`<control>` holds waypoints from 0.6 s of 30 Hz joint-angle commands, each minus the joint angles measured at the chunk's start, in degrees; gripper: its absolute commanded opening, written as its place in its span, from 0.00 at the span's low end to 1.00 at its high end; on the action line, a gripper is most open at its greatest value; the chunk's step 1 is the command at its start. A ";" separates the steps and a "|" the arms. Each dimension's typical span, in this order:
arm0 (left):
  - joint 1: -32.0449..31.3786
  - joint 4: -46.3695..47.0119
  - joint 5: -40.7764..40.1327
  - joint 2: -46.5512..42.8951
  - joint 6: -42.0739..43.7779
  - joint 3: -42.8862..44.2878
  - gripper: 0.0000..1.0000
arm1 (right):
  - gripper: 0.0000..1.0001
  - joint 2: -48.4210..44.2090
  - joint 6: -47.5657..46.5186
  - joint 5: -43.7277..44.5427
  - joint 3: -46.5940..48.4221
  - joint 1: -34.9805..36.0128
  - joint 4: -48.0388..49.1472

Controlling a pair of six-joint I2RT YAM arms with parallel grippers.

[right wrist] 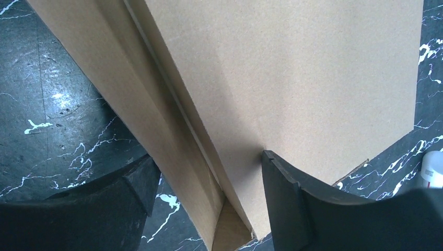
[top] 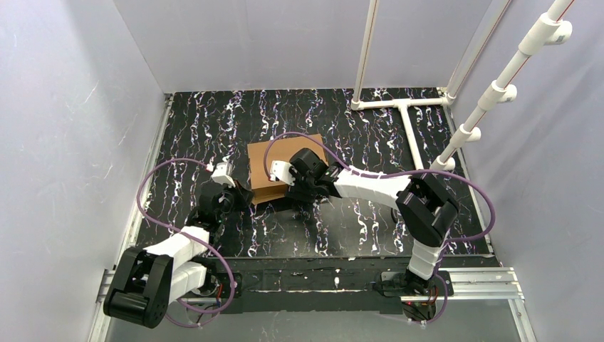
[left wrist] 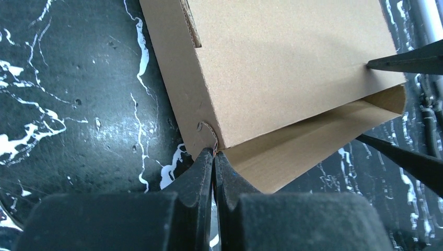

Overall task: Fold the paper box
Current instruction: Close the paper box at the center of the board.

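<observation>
The left gripper (left wrist: 213, 156), fingers (left wrist: 201, 175) pressed together, touches the paper box (left wrist: 282, 68) at its rounded corner tab on the black marbled tabletop (left wrist: 78, 78), while the right gripper (left wrist: 362, 102) straddles its open side.

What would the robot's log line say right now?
box: lid down, one side open | left gripper: shut, tips at box corner | right gripper: open, astride open side

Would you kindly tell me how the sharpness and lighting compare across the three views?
Top external: evenly lit and sharp, with only soft shadows. Left wrist: the paper box shows crisp grain, while the left gripper is dark and blurred. Right wrist: the box is bright and slightly soft, with a glare spot on the dark tabletop.
</observation>
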 commanded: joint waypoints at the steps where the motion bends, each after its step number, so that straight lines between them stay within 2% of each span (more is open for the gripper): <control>1: -0.65 4.13 7.84 -4.31 -9.16 1.77 0.00 | 0.75 5.84 4.31 -9.17 -1.62 0.36 -5.62; 6: -0.57 2.72 7.14 -3.15 -11.52 2.20 0.00 | 0.78 5.29 3.25 -11.11 -1.30 0.36 -6.72; 12: -0.57 1.00 4.98 0.63 -7.94 4.26 0.00 | 0.91 -0.50 1.00 -16.99 -2.06 0.36 -7.17; 18: -0.57 -2.20 4.18 4.26 -4.31 8.00 0.00 | 0.98 -5.23 -0.38 -18.87 -3.01 0.36 -6.35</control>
